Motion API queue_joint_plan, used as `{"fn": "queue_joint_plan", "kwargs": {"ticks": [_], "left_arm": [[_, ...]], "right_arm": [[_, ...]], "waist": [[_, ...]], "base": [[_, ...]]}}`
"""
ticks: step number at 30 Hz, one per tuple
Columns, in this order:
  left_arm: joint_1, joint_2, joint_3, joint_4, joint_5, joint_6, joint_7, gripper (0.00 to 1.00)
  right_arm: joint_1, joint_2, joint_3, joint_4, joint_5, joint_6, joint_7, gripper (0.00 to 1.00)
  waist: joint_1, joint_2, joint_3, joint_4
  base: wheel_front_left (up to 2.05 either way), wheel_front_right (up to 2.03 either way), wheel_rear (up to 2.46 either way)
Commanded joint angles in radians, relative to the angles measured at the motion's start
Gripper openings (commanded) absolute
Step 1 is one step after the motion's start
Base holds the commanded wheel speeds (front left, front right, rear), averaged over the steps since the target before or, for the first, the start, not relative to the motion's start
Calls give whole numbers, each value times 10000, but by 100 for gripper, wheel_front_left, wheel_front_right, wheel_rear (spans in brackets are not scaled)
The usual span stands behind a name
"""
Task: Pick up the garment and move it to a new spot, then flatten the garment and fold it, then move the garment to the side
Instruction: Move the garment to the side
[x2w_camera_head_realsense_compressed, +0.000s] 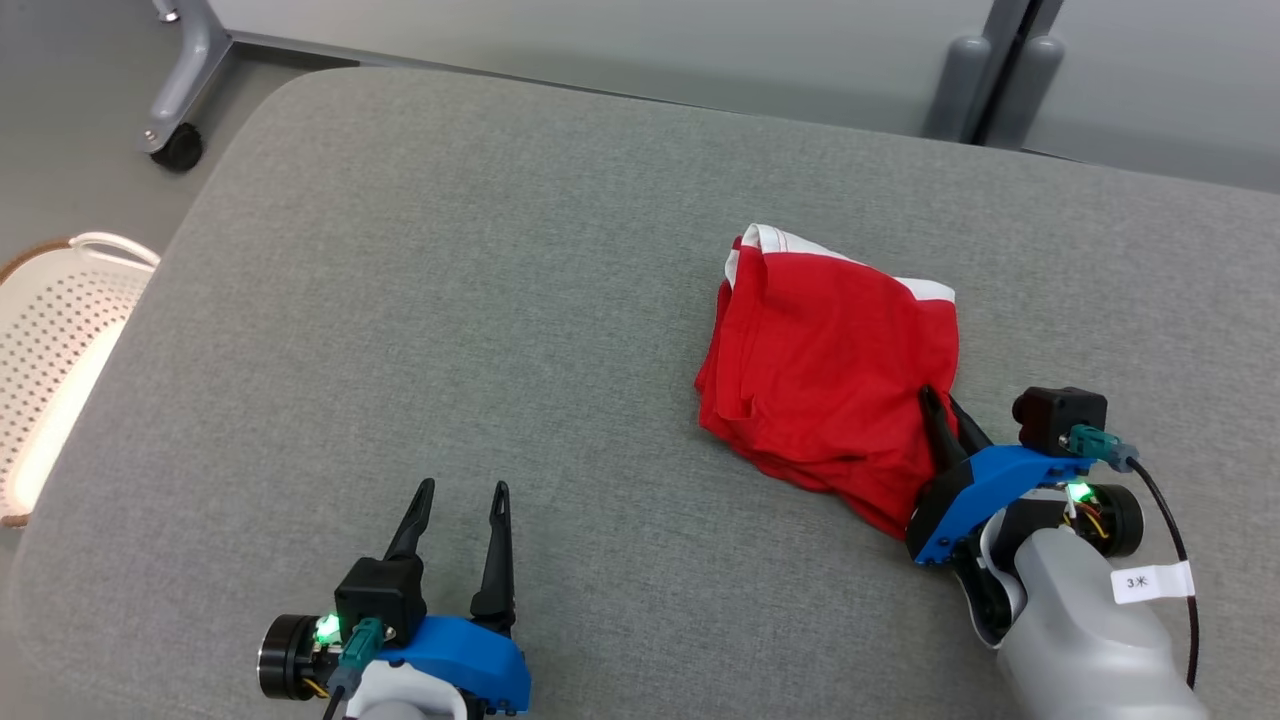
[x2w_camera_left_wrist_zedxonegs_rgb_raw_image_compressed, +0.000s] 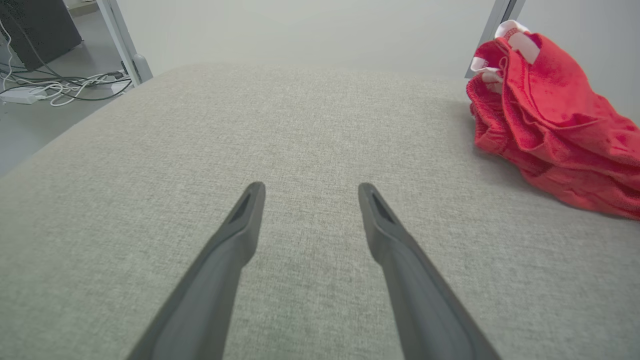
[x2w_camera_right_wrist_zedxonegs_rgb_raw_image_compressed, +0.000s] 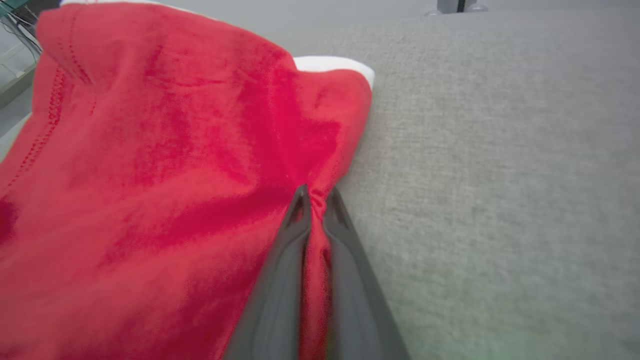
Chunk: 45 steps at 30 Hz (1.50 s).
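The garment (x2w_camera_head_realsense_compressed: 825, 365) is a red piece with a white waistband, lying folded in a compact bundle on the grey padded table (x2w_camera_head_realsense_compressed: 500, 300), right of centre. My right gripper (x2w_camera_head_realsense_compressed: 940, 405) is at its near right edge, shut on a pinch of red fabric. In the right wrist view the garment (x2w_camera_right_wrist_zedxonegs_rgb_raw_image_compressed: 150, 175) bunches between the two dark fingers of that gripper (x2w_camera_right_wrist_zedxonegs_rgb_raw_image_compressed: 316, 192). My left gripper (x2w_camera_head_realsense_compressed: 462, 490) stands open over bare table at the lower left, well apart from the cloth. The left wrist view has the left gripper (x2w_camera_left_wrist_zedxonegs_rgb_raw_image_compressed: 310, 187) with nothing between its fingers and the garment (x2w_camera_left_wrist_zedxonegs_rgb_raw_image_compressed: 550, 125) off to the right.
A white perforated basket (x2w_camera_head_realsense_compressed: 55, 350) stands beside the table's left edge. A grey frame leg with a caster (x2w_camera_head_realsense_compressed: 180, 145) is at the far left, and grey posts (x2w_camera_head_realsense_compressed: 965, 85) rise behind the table. Cables (x2w_camera_left_wrist_zedxonegs_rgb_raw_image_compressed: 60, 87) lie on the floor.
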Motion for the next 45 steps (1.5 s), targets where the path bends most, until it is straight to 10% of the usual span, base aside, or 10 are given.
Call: {"fn": "queue_joint_plan", "kwargs": {"ticks": [1, 29, 45], "left_arm": [[-47, -5, 18, -11, 32, -24, -23, 100], [-856, 0, -494, 111, 1, -383, -23, 100], [-1165, -1, -433, 481, 262, -557, -24, 100]], "right_arm": [[325, -68, -87, -159, -17, -1, 19, 0], [1281, -42, 2622, -3017, 1151, 1, 7, 0], [238, -475, 3249, -2830, 86, 1, 6, 0]], "waist": [[-1, -1, -163, -236], [-1, -1, -472, -7034], [-1, -1, 169, -7255]], "base": [[0, 0, 0], [0, 0, 0], [0, 0, 0]]}}
